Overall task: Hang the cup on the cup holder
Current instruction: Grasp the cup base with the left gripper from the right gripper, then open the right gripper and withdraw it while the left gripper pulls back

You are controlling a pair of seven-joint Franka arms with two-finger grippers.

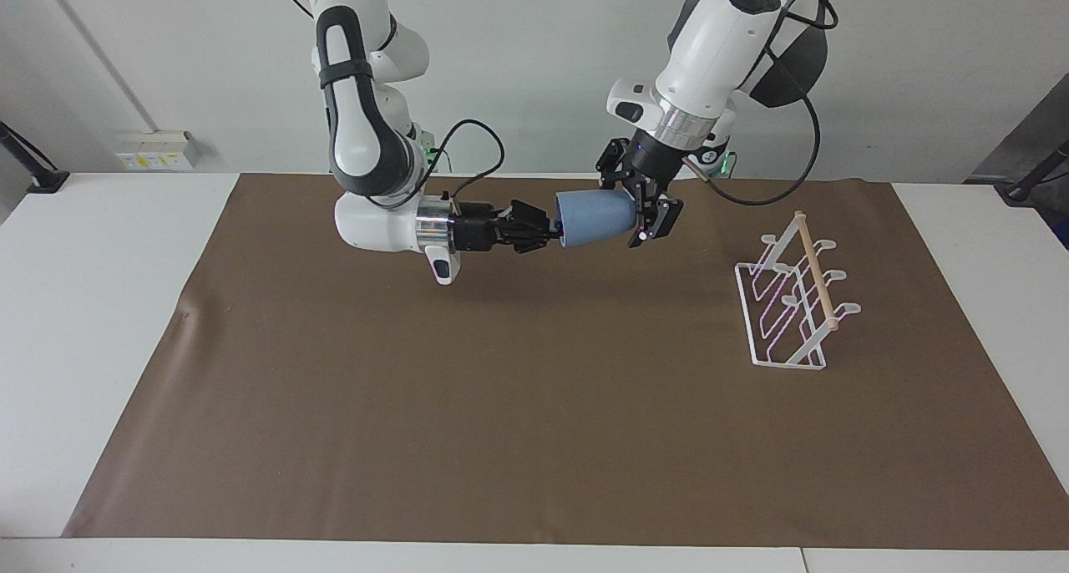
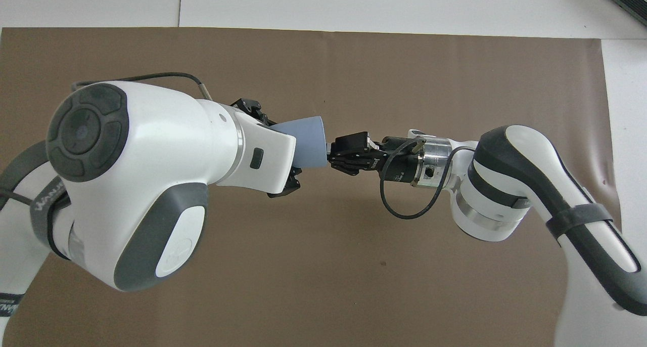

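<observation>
The light blue cup (image 1: 595,216) is held on its side in the air over the middle of the mat; it also shows in the overhead view (image 2: 308,142). My right gripper (image 1: 553,231) is shut on the cup's wide rim. My left gripper (image 1: 625,212) comes down over the cup's narrow end, open, with one finger on each side of it. The white wire cup holder (image 1: 793,297) with its wooden bar stands on the mat toward the left arm's end. In the overhead view the left arm hides it.
A brown mat (image 1: 501,406) covers most of the white table (image 1: 92,306). A black cable (image 1: 476,139) loops from the right wrist. A wall socket box (image 1: 157,149) sits near the right arm's end.
</observation>
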